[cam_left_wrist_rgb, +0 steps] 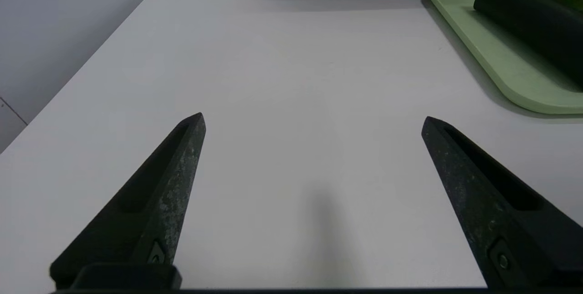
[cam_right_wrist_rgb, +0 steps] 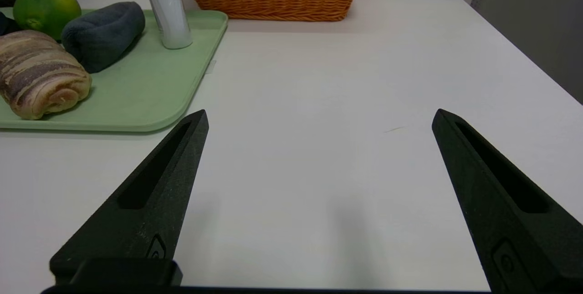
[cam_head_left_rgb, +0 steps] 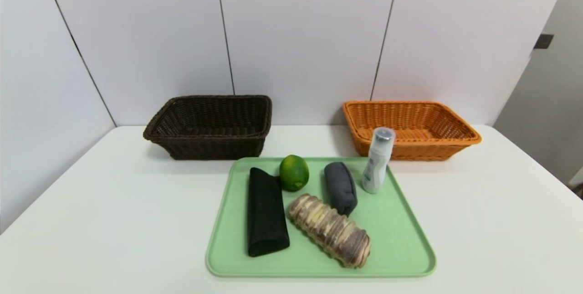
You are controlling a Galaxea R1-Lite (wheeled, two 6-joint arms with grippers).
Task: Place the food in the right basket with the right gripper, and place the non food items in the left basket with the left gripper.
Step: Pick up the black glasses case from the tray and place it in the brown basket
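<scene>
A green tray (cam_head_left_rgb: 405, 239) in the middle of the table carries a lime (cam_head_left_rgb: 294, 172), a striped bread roll (cam_head_left_rgb: 329, 230), a black rolled cloth (cam_head_left_rgb: 265, 212), a grey rolled cloth (cam_head_left_rgb: 340, 187) and an upright white bottle (cam_head_left_rgb: 377, 161). Behind it stand the dark brown left basket (cam_head_left_rgb: 210, 126) and the orange right basket (cam_head_left_rgb: 410, 129). Neither arm shows in the head view. My left gripper (cam_left_wrist_rgb: 313, 121) hangs open over bare table left of the tray (cam_left_wrist_rgb: 501, 64). My right gripper (cam_right_wrist_rgb: 320, 116) is open over bare table right of the tray (cam_right_wrist_rgb: 150, 93).
The white table (cam_head_left_rgb: 114, 203) ends at a white panelled wall behind the baskets. A grey wall with a dark fitting (cam_head_left_rgb: 543, 41) rises at the far right beyond the table's edge.
</scene>
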